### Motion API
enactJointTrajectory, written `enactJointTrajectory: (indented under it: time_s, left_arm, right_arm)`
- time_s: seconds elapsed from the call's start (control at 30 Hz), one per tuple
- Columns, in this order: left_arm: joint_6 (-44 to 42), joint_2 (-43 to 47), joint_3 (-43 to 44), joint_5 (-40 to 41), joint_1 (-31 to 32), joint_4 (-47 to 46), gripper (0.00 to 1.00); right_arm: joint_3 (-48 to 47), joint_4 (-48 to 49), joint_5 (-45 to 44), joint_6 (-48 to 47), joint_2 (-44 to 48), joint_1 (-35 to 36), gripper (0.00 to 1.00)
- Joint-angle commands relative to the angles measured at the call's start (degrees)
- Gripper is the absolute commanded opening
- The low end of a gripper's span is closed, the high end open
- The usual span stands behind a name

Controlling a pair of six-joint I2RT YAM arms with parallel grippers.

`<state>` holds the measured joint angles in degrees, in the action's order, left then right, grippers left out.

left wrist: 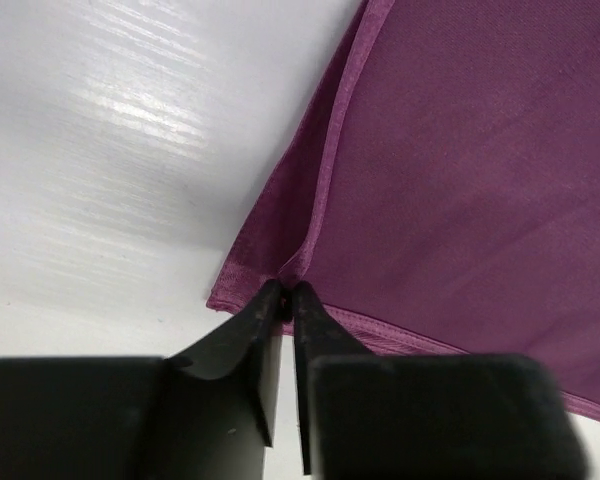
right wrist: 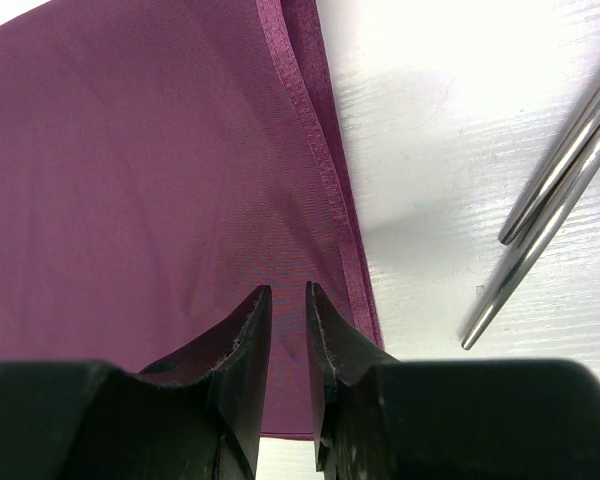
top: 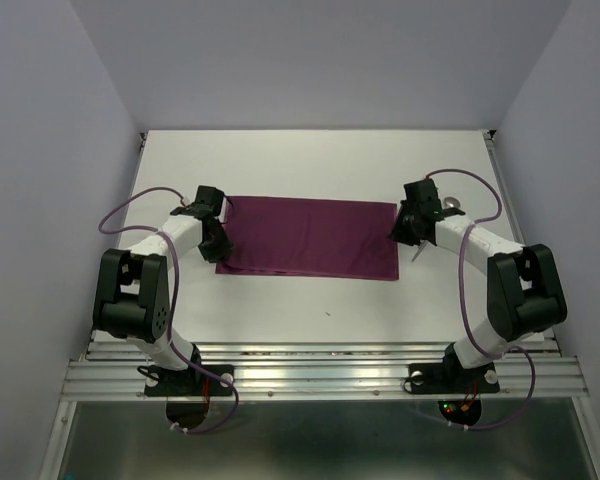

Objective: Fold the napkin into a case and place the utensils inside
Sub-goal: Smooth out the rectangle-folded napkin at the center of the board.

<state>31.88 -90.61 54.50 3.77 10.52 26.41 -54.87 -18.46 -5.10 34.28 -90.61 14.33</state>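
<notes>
The napkin [top: 310, 237] lies folded flat on the worktop [top: 310, 300] between my arms. My left gripper [left wrist: 287, 290] is pinched on its left edge; my right gripper [right wrist: 288, 292] shows a sliver of gap, so I cannot tell if it holds. A slip there would skew the fold or knock the utensils [right wrist: 555, 180] just beside it

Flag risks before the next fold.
1. The left fingers pinch only a small pucker at the napkin edge; it may slip when pulled.
2. The utensils lie close beside the right fingers; a sideways swing could knock them.
3. The napkin's right edge shows stacked hems; the right fingers might catch one layer only.
</notes>
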Motion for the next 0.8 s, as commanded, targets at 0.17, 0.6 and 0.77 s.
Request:
enactJointTrajectory:
  time_s: [0.17,0.6,0.77]
  left_arm:
    - [-0.6,1.3,2.0,1.4,0.4,0.7,0.00]
    - [-1.1,5.1,5.0,-0.1,0.4,4.4,0.00]
    - [-1.4,5.3,4.6,-0.4,0.5,4.5,0.00]
  right_arm:
    - [-0.9,0.3,0.1,0.1,0.9,0.4,0.26]
    - [5.6,-8.3,-1.8,2.5,7.0,0.4,0.38]
    - [8.2,-8.2,2.4,3.7,7.8,0.4,0.37]
